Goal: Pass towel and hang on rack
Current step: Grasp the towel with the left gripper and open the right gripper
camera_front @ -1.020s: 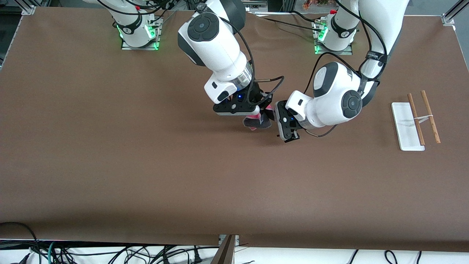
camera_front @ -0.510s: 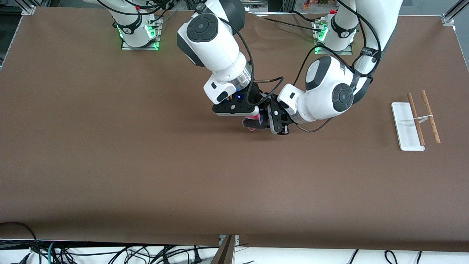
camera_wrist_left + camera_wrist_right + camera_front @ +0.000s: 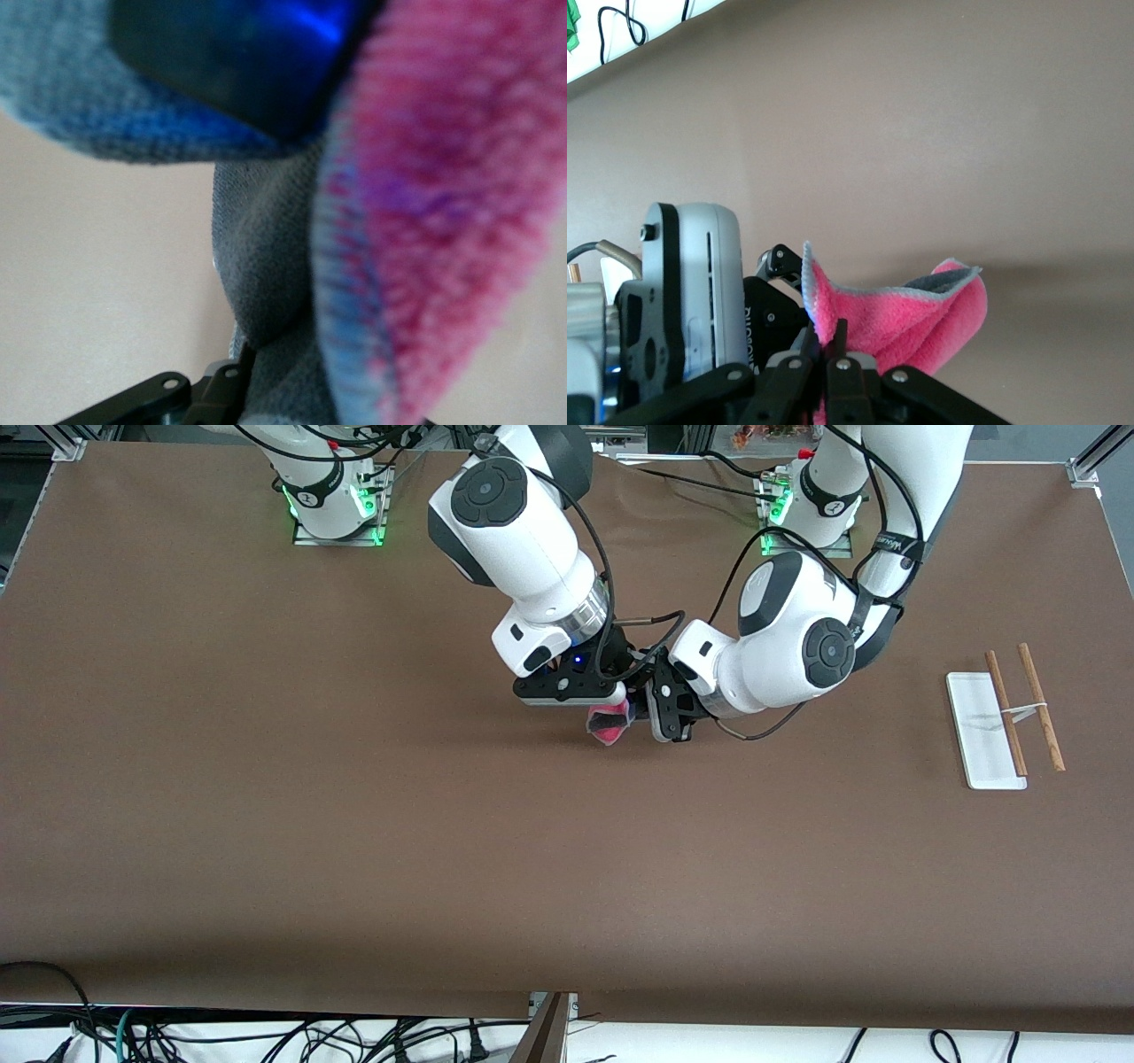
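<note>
Front view: both arms meet above the middle of the brown desk (image 3: 266,824), sharing the small soft pink-red towel with a grey hem (image 3: 609,724), which hangs bunched in the air. The right gripper (image 3: 611,710) has its jaws closed on the towel's upper edge; the left gripper (image 3: 640,710) has its jaws pinched tight on the cloth from the side. The white-based rack with two thin wooden rods (image 3: 1005,717) stands bare near the left arm's end of the desk.

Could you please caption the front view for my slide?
Both grippers, right and left, grip the towel mid-handover.
</note>
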`<act>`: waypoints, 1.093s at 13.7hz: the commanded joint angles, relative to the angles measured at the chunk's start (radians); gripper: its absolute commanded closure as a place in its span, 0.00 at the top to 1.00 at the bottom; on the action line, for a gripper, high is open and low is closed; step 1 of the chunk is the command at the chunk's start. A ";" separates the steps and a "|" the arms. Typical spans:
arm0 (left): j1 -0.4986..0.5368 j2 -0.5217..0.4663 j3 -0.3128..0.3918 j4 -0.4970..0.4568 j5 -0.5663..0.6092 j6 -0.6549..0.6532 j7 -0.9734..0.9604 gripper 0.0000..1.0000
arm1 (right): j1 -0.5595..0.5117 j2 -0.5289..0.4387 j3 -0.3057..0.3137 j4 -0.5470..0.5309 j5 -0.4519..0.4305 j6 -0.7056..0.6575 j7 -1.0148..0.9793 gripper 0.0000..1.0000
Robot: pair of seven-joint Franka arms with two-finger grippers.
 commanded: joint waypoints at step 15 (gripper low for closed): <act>0.479 -0.072 0.043 -0.006 0.039 -0.464 0.012 0.00 | -0.113 -0.013 -0.004 0.008 0.007 -0.138 -0.219 1.00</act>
